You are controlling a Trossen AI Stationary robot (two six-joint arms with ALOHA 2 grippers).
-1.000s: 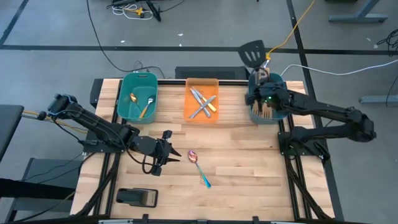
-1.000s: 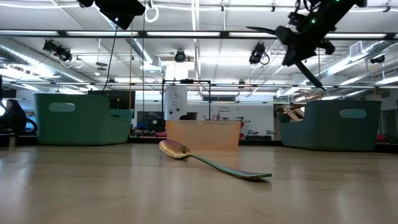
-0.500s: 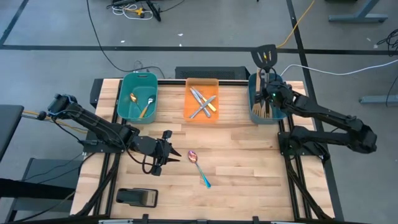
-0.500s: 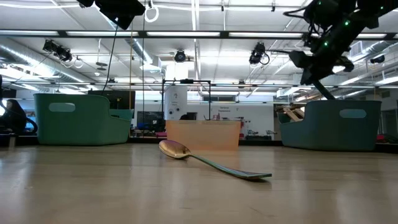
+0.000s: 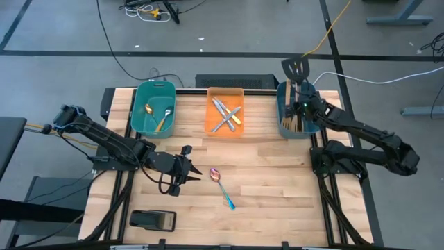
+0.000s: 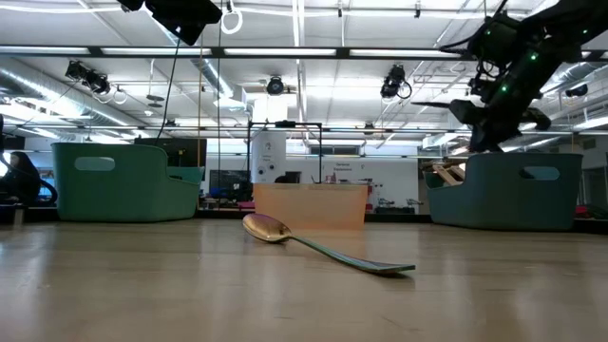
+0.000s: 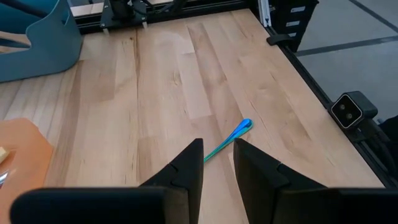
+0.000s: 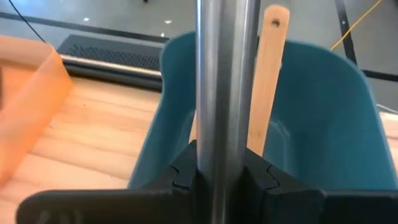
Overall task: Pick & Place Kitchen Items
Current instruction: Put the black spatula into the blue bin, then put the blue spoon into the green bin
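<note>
Spoon (image 5: 222, 186) with a shiny bowl and blue handle lies flat on the pale wooden table (image 5: 277, 180), just beside the left gripper (image 5: 184, 167), whose dark fingers stand slightly apart on nothing. A thin, rounded handle lying flush on smooth boards could slide or pivot when pinched. Behind it, the left teal bin (image 5: 152, 105) holds spoons, and the translucent orange bin (image 5: 225, 110) holds crossed silver cutlery. At the right, the right gripper (image 5: 300, 104) is clamped on the smooth steel handle of the black spatula (image 5: 296, 69), slotted blade upward, over the right teal bin (image 5: 295, 114). Polished steel may slip, or the handle could jam against the wooden spatulas (image 8: 267, 81) inside.
</note>
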